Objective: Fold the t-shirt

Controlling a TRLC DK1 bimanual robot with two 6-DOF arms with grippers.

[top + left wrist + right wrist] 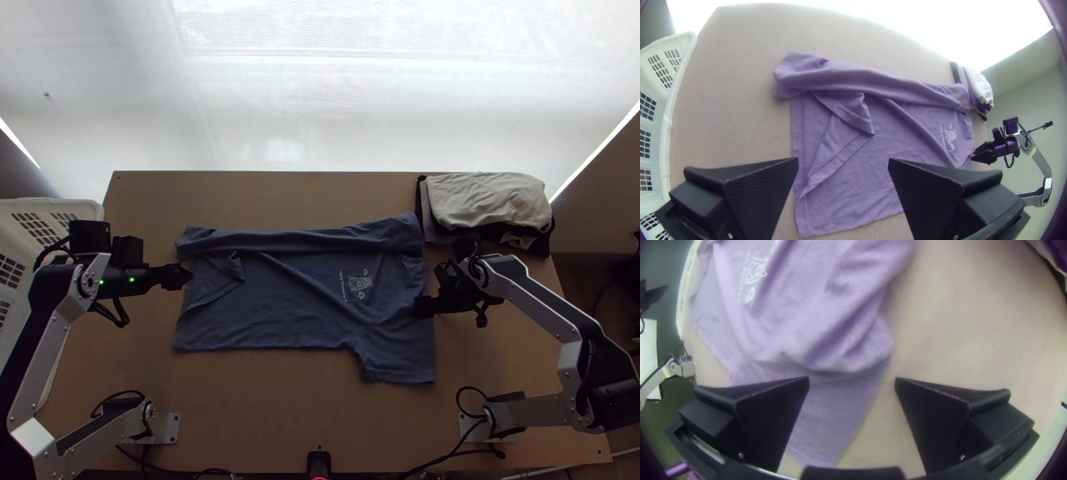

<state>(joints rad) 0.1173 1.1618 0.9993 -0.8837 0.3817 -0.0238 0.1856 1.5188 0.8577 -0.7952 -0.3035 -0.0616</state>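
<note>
A blue t-shirt [296,304] lies across the middle of the table, its far side folded over in a long strip and one corner of the hem turned back at the left. One sleeve points toward the near edge at the right. My left gripper [186,277] is at the shirt's left end; in the left wrist view the left gripper [843,162] stands open over the shirt [889,146], nothing between its fingers. At the shirt's right edge is my right gripper [419,307]; in the right wrist view the right gripper [852,381] is open above the cloth [818,413] and bare table.
A stack of folded clothes [488,200], white on top, lies at the table's far right corner. A white plastic basket [88,210] stands along the left side. Bare wood [264,408] runs along the near side of the table [264,200].
</note>
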